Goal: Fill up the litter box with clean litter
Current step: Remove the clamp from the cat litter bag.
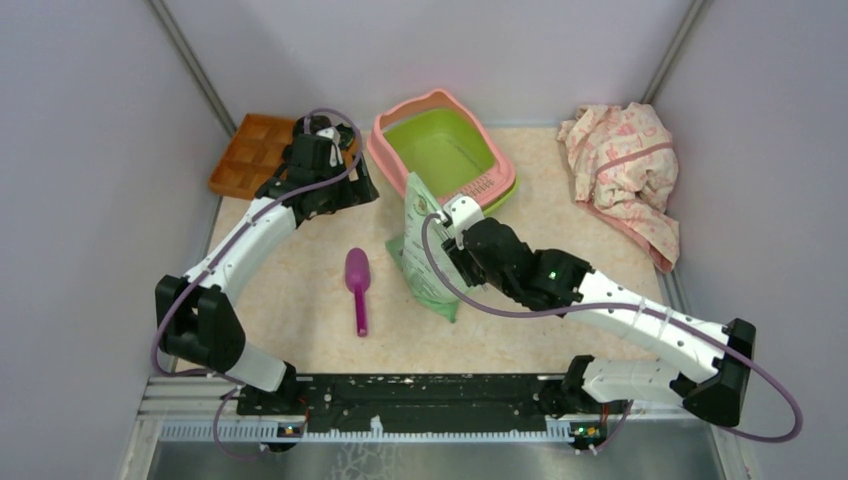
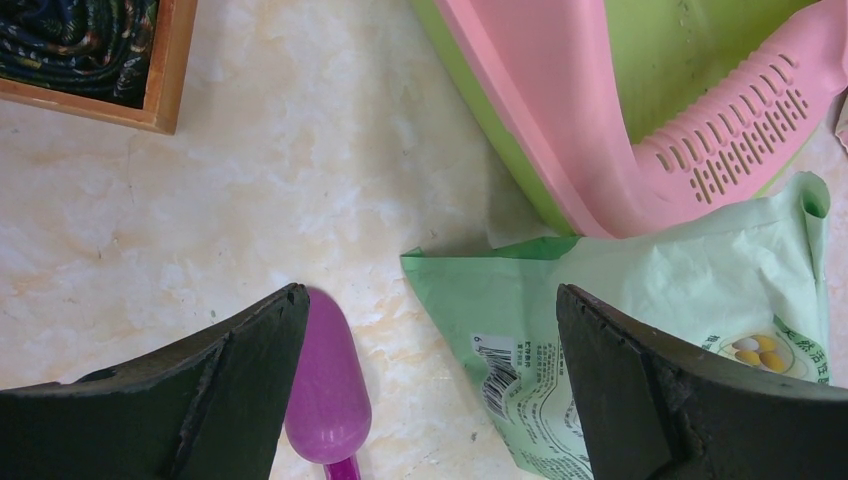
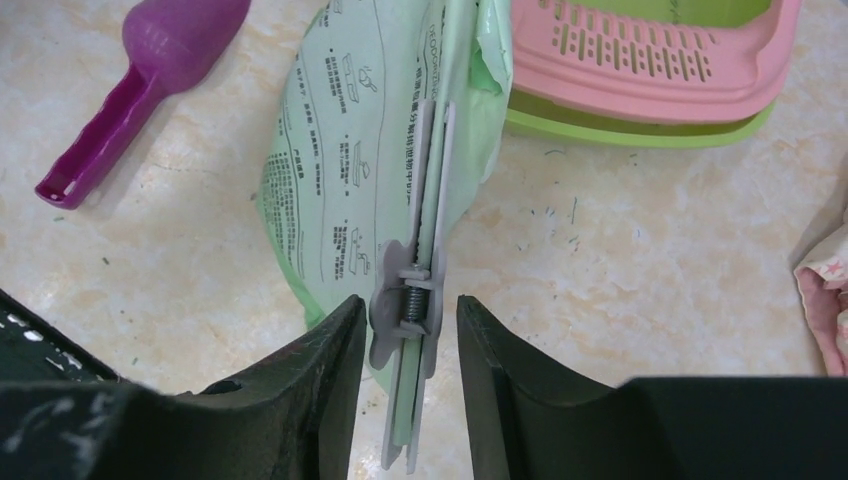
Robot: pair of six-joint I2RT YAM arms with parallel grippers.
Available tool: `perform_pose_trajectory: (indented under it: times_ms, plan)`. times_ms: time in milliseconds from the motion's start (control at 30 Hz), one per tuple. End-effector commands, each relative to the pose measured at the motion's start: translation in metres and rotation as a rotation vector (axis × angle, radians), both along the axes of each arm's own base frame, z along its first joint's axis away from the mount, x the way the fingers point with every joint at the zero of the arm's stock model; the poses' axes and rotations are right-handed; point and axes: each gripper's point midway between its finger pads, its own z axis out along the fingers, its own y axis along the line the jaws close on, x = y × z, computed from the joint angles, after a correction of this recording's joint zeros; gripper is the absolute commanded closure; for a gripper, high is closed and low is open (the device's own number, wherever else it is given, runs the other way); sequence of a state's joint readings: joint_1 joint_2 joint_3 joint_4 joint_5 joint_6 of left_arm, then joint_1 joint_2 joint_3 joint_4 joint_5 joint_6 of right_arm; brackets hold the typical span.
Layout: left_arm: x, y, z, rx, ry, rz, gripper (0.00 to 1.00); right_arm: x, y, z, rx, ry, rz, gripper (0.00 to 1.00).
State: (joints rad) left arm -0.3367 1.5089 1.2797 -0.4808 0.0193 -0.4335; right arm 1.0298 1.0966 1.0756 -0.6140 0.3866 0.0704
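- Right wrist view alone shows the grey spring clip (image 3: 408, 300) on the pale green printed bag (image 3: 340, 180); right fingers (image 3: 320, 380) straddle it, grip unclear.
- Wide-spread left fingers (image 2: 240, 370) hold nothing.
- Lime-green, pink-rimmed plastic litter box (image 1: 440, 150): rear centre of worktop (image 1: 300, 300).

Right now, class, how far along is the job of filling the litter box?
Done: nothing yet; the litter box basin is bare. In hand: the right end effector straddles the grey clip that seals the bag. Left: take off the clip, open the bag and pour. The purple scoop lies untouched, and the left end effector hangs open.
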Motion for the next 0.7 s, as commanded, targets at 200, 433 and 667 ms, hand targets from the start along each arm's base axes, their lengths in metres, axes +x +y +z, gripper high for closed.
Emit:
perform_pose_trajectory:
  times_ms: [200, 433, 667]
  plan:
    - [-0.010, 0.000, 0.001, -0.005, 0.003, -0.022, 0.01, 0.008, 0.000, 0.018, 0.008, -0.034, -0.054, 0.76]
    - [-0.011, 0.000, -0.001, -0.002, 0.006, -0.023, 0.01, 0.009, -0.005, 0.038, 0.052, -0.066, -0.076, 1.00]
    - [-0.012, 0.001, -0.002, -0.002, 0.006, -0.024, 0.01, 0.005, -0.009, 0.075, 0.159, -0.106, -0.083, 1.00]
